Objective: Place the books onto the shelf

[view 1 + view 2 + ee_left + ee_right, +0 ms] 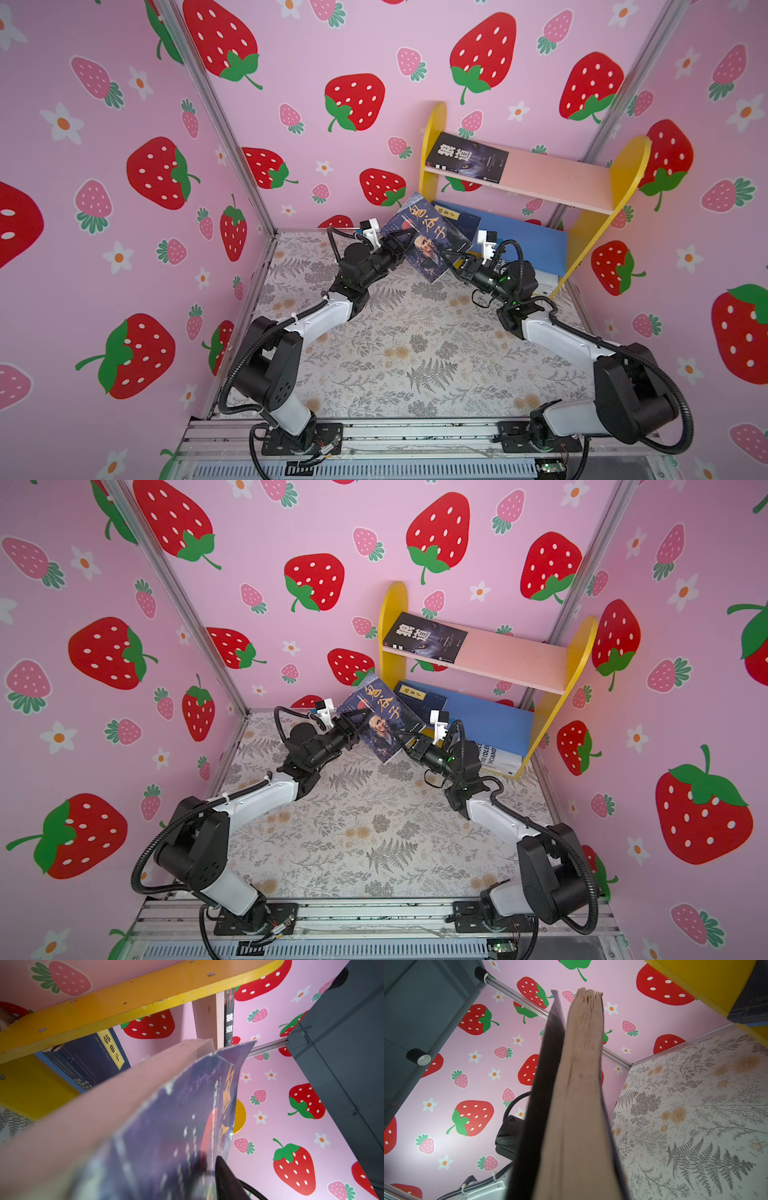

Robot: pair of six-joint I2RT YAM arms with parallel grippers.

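The table is covered by a pale cloth printed with grey ferns and tan flowers. In its far right corner stands a small wooden shelf with yellow round-topped side panels. On the left end of its pale pink upper board lies flat a dark book with big white Chinese characters. On the left end of the blue lower board lies a navy book with a yellow title label. Under this board, at the right end, a white book with black lettering is seen; if it rests on the cloth, I cannot tell.
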